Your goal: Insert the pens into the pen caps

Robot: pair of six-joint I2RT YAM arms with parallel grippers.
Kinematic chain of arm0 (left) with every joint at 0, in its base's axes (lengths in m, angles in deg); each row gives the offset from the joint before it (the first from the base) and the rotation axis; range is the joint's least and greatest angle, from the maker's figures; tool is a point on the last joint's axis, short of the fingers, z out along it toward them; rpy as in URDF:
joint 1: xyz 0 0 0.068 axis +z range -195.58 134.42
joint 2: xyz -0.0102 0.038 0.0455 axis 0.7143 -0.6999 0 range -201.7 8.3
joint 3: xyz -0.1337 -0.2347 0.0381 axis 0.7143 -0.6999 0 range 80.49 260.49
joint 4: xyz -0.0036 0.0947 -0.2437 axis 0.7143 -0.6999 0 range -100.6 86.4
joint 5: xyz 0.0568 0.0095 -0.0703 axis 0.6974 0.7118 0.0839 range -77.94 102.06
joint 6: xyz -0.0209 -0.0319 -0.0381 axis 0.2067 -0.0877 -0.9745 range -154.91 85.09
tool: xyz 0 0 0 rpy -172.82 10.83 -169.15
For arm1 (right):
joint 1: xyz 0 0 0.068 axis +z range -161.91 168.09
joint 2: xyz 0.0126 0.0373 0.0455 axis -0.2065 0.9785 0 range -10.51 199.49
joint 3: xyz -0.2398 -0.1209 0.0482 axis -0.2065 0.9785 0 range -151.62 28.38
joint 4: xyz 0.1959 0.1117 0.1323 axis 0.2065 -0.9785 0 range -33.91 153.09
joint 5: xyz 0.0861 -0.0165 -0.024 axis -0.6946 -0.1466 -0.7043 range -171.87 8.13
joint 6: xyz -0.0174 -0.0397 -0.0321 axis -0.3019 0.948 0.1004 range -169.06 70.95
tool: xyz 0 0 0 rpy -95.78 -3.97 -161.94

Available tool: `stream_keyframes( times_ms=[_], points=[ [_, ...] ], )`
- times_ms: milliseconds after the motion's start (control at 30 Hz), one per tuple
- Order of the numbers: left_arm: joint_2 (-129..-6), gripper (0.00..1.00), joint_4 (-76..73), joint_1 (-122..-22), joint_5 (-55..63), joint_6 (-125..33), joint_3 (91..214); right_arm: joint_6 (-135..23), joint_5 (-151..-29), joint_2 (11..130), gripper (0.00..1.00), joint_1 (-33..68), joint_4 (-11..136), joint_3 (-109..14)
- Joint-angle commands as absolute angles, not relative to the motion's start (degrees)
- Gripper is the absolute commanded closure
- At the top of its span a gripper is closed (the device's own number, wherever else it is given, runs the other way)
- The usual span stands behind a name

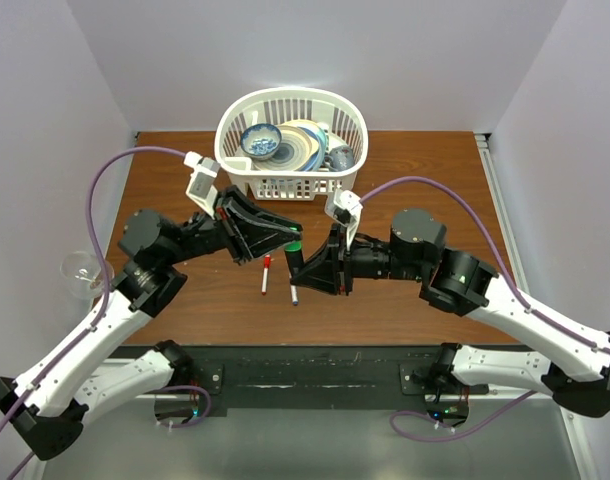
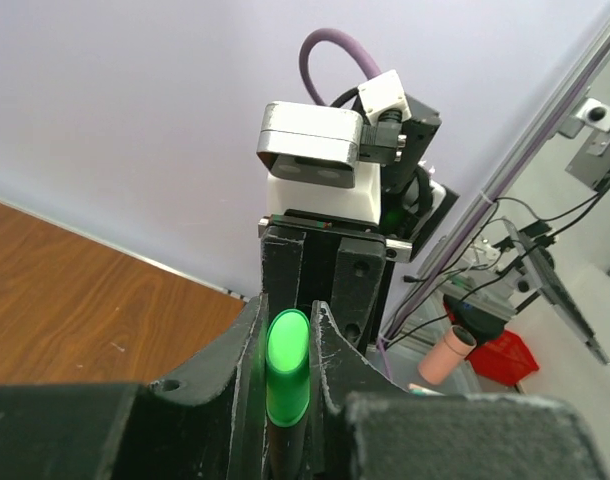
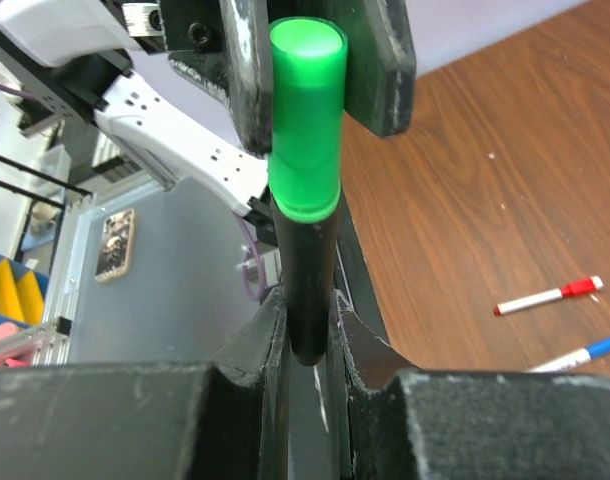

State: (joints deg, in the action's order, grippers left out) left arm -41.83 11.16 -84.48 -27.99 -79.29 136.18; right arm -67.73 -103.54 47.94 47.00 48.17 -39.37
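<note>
Both grippers hold the black marker [image 3: 311, 290] above the table's middle, and its bright green cap [image 3: 306, 120] sits on its end. My right gripper [image 3: 307, 320] is shut on the black barrel. My left gripper [image 2: 285, 340] is shut on the green cap [image 2: 286, 365]; its fingers [image 3: 240, 60] flank the cap in the right wrist view. In the top view the marker [image 1: 296, 262] spans between the two grippers. Two white pens lie on the wood below, one with a red cap [image 1: 266, 273] [image 3: 548, 297], one with a blue cap [image 1: 293, 293] [image 3: 575, 357].
A white basket [image 1: 235, 135] with bowls and plates stands at the back centre of the wooden table [image 1: 415, 300]. A clear glass [image 1: 82, 270] sits off the left edge. Both arms meet just in front of the basket.
</note>
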Motion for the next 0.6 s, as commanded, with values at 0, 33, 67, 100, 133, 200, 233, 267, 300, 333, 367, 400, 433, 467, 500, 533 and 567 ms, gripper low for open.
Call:
stream_keyframes(
  times_ms=[0, 33, 67, 100, 133, 200, 233, 267, 300, 333, 367, 400, 433, 467, 500, 533, 567],
  points=[
    [-45.3, 1.0, -6.7, -86.3, -41.2, -75.9, 133.0, -65.3, -95.0, 49.3, 1.0, 44.1, 66.7, -50.5],
    [-44.9, 1.0, -6.6, -86.3, -41.2, -75.9, 131.7, -65.1, -95.0, 49.7, 1.0, 43.9, 66.4, -51.2],
    [-44.0, 1.0, -4.5, -86.3, -42.2, -77.1, 131.0, -65.1, -95.2, 50.0, 1.0, 43.7, 66.0, -51.9],
    [-43.6, 1.0, -4.5, -86.3, -42.3, -77.7, 130.4, -64.5, -95.2, 50.3, 1.0, 43.0, 65.6, -53.0],
    [-43.5, 1.0, -4.5, -86.4, -42.7, -77.7, 130.2, -64.6, -95.7, 51.0, 1.0, 42.3, 65.2, -53.5],
    [-43.4, 1.0, -6.7, -86.4, -43.3, -75.7, 130.3, -66.1, -97.9, 51.4, 1.0, 39.5, 65.8, -54.3],
    [-43.2, 1.0, -7.6, -86.4, -43.7, -75.0, 130.3, -67.0, -100.4, 51.5, 1.0, 38.4, 66.4, -54.3],
    [-42.9, 1.0, -9.0, -86.3, -44.4, -73.8, 130.2, -67.7, -101.4, 51.5, 1.0, 36.3, 67.7, -54.3],
    [-42.6, 1.0, -9.7, -86.3, -44.5, -73.4, 130.2, -68.6, -102.1, 51.5, 1.0, 35.6, 67.8, -54.6],
    [-42.4, 1.0, -9.8, -86.4, -44.9, -73.3, 129.8, -68.7, -102.6, 51.6, 1.0, 35.1, 67.9, -54.8],
    [-42.2, 1.0, -8.5, -86.3, -45.8, -74.0, 129.5, -68.7, -103.8, 52.0, 1.0, 34.7, 68.7, -54.9],
    [-42.1, 1.0, -7.4, -86.3, -45.9, -74.9, 129.1, -69.4, -104.4, 52.2, 1.0, 34.7, 69.2, -55.3],
    [-42.1, 1.0, -6.0, -86.3, -45.9, -75.9, 128.1, -69.9, -105.2, 52.7, 1.0, 34.6, 69.7, -55.5],
    [-42.3, 1.0, -2.1, -86.4, -47.1, -78.0, 127.5, -70.6, -107.1, 53.5, 1.0, 34.7, 71.2, -55.6],
    [-42.4, 1.0, -1.1, -86.3, -47.5, -78.7, 127.3, -71.6, -107.3, 53.8, 1.0, 34.8, 71.6, -55.5],
    [-42.6, 1.0, -0.2, -86.4, -47.7, -79.3, 126.8, -71.9, -107.8, 54.1, 1.0, 34.7, 72.2, -55.3],
    [-42.8, 1.0, -0.7, -86.3, -48.2, -79.1, 127.1, -72.1, -107.8, 54.1, 1.0, 34.6, 72.8, -55.1]
  ],
)
